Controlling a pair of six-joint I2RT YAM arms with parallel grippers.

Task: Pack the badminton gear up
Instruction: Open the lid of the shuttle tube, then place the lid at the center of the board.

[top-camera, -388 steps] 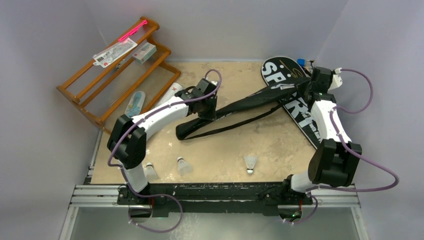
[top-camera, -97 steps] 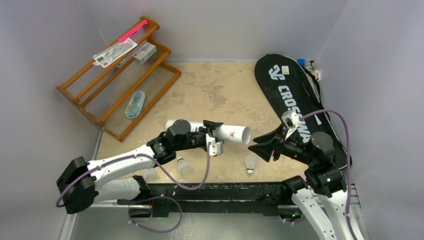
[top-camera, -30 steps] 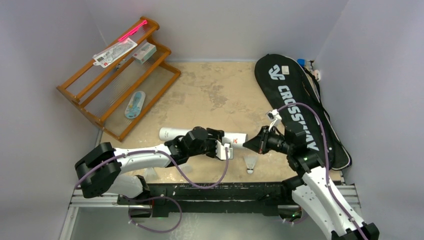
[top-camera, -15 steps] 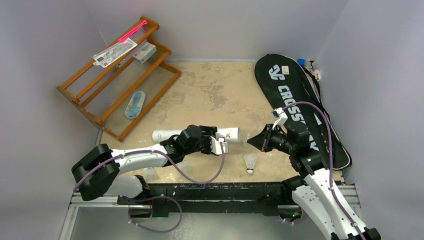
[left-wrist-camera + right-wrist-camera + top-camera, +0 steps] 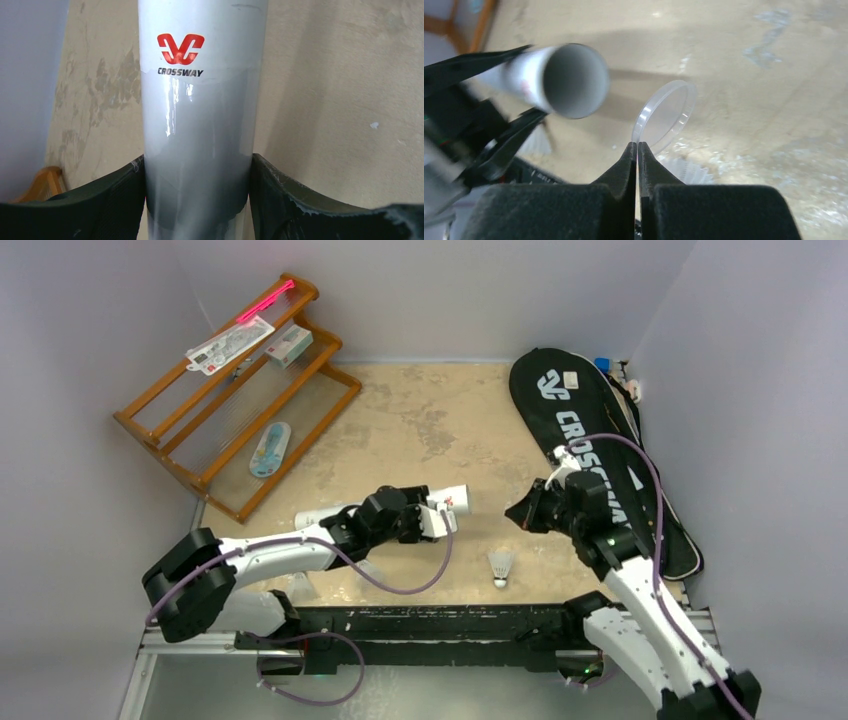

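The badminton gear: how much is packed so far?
Looks done: the black bag lies flat, set aside. In hand: the left gripper holds the open tube, the right gripper pinches its clear lid. Left: three shuttlecocks loose on the table.

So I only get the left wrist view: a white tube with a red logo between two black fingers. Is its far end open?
Observer: Yes. The right wrist view looks straight into the tube, and its mouth is uncovered.
Visitor: Where is its lid?
Observer: A clear round lid is pinched by its rim in the right fingers, apart from the tube.
Visitor: Anything to put in?
Observer: Three white shuttlecocks sit on the table, one near the right arm.
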